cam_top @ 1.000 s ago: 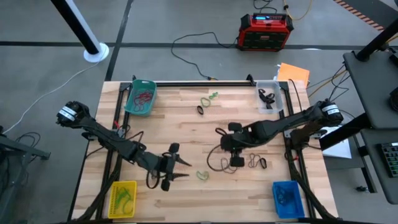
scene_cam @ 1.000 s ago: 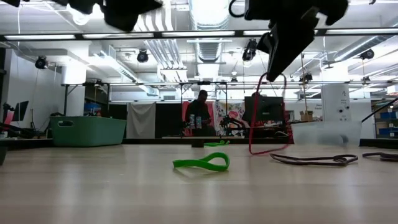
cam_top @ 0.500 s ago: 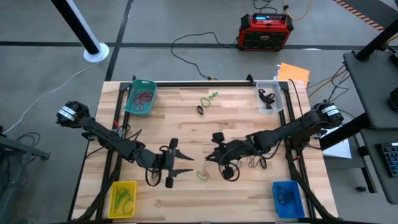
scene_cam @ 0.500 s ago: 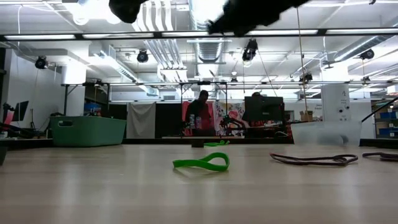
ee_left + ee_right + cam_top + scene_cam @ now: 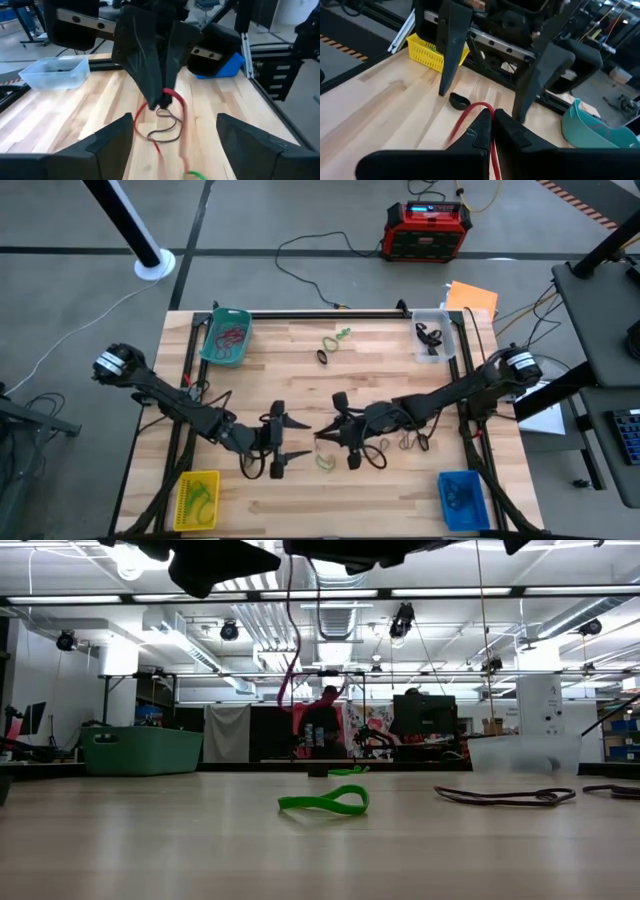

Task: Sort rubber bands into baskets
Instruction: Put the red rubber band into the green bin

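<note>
My right gripper (image 5: pixel 318 434) is shut on a red rubber band (image 5: pixel 172 96) at mid-table, its tips between the spread fingers of my open left gripper (image 5: pixel 300 439), which faces it and touches nothing. The band hangs in the air in the low view (image 5: pixel 290 665). A green band (image 5: pixel 326 462) lies flat on the wood just nearer. Brownish bands (image 5: pixel 378 452) lie under my right arm. The baskets stand at the corners: teal (image 5: pixel 226 337), clear (image 5: pixel 432 338), yellow (image 5: pixel 197 498) and blue (image 5: pixel 462 496). My right gripper pinches the top of the red band's loop (image 5: pixel 479 107) between its two fingertips. The fingers come nearly level from the table's right side, pointing toward the left gripper. The band hangs slack below the tips, clear of the table.
A green band (image 5: pixel 338 337) and a black band (image 5: pixel 323 357) lie near the far edge between the teal and clear baskets. More bands lie by my right arm (image 5: pixel 418 441). A red-and-black box (image 5: pixel 427 230) sits on the floor beyond the table.
My right gripper has swung from pointing down to nearly level and gone toward the table's left, up to the left gripper, carrying the red band higher off the table. My left gripper has rolled a little and opened wider around the right gripper's tips.
</note>
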Controlling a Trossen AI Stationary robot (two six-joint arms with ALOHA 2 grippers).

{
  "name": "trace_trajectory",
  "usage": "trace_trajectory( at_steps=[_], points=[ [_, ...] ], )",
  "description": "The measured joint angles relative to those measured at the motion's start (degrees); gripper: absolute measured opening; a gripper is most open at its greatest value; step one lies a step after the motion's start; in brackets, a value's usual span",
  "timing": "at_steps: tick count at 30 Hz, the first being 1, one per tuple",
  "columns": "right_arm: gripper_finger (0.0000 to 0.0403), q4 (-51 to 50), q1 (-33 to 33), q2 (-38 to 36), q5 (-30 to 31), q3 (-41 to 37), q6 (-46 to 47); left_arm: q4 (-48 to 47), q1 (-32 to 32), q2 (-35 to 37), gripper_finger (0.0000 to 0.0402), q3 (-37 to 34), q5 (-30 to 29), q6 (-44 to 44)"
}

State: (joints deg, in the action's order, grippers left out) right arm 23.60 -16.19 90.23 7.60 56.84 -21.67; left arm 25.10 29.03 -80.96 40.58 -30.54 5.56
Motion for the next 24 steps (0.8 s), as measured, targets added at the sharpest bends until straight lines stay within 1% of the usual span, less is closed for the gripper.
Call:
trace_trajectory(
  at_steps=[7, 16, 24],
  points=[
    [0.0009, 7.3, 0.2, 2.6, 0.0, 0.0, -3.2, 0.9, -0.1, -2.0, 0.0272, 0.0, 0.0, -0.1],
    [0.0009, 12.1, 0.2, 2.5, 0.0, 0.0, -6.5, 1.4, -0.5, -3.8, 0.0272, 0.0, 0.0, -0.3],
    [0.0009, 13.7, 0.2, 2.6, -0.4, 0.0, -7.9, 1.9, -0.6, -4.1, 0.0272, 0.0, 0.1, -0.7]
  ],
)
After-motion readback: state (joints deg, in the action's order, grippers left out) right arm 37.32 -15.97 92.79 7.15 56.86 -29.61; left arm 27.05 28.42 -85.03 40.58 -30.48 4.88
